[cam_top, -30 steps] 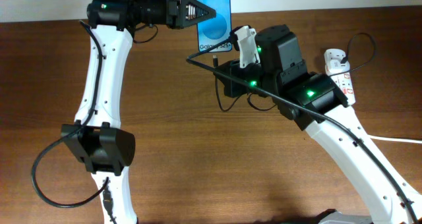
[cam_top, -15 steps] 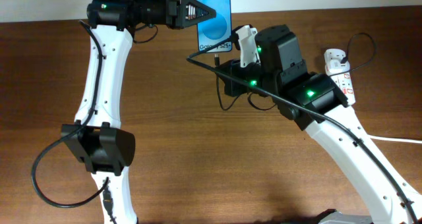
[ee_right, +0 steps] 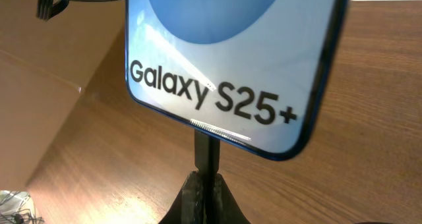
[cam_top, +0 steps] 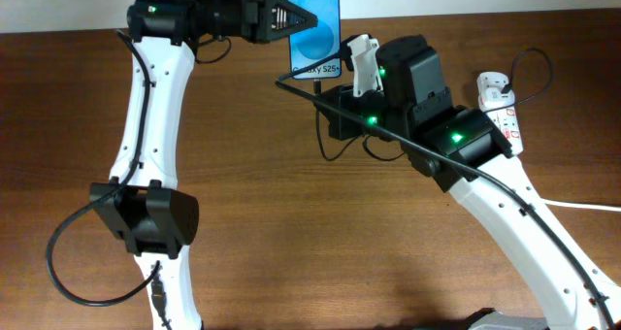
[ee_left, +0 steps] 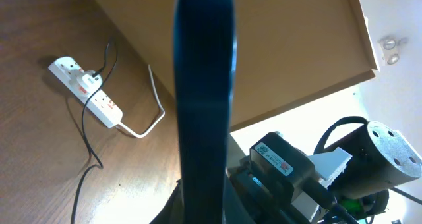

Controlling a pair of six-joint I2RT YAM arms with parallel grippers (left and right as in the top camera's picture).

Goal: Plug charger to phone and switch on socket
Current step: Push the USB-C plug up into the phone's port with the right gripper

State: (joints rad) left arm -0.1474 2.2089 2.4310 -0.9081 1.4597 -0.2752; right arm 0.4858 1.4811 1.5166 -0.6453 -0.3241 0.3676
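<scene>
My left gripper [cam_top: 294,19] is shut on the phone [cam_top: 316,24] and holds it up at the table's far edge, with the blue screen and dark text facing the overhead camera. In the left wrist view the phone [ee_left: 204,85] is a dark edge-on bar. My right gripper [ee_right: 206,184] is shut on the charger plug [ee_right: 206,151]. The plug tip points up and meets the phone's bottom edge [ee_right: 217,85] under the text. The charger's thin cable [cam_top: 324,148] loops below the right wrist. The white socket [cam_top: 501,102] lies at the far right.
The socket [ee_left: 86,92] with its thin white cord [ee_left: 148,118] also shows in the left wrist view, on the wooden table next to a tan wall panel [ee_left: 283,46]. The right arm's body [cam_top: 456,141] lies between the phone and the socket.
My right gripper has held still with the plug, the tip at the phone's bottom edge. The left arm and the phone have stayed put.
</scene>
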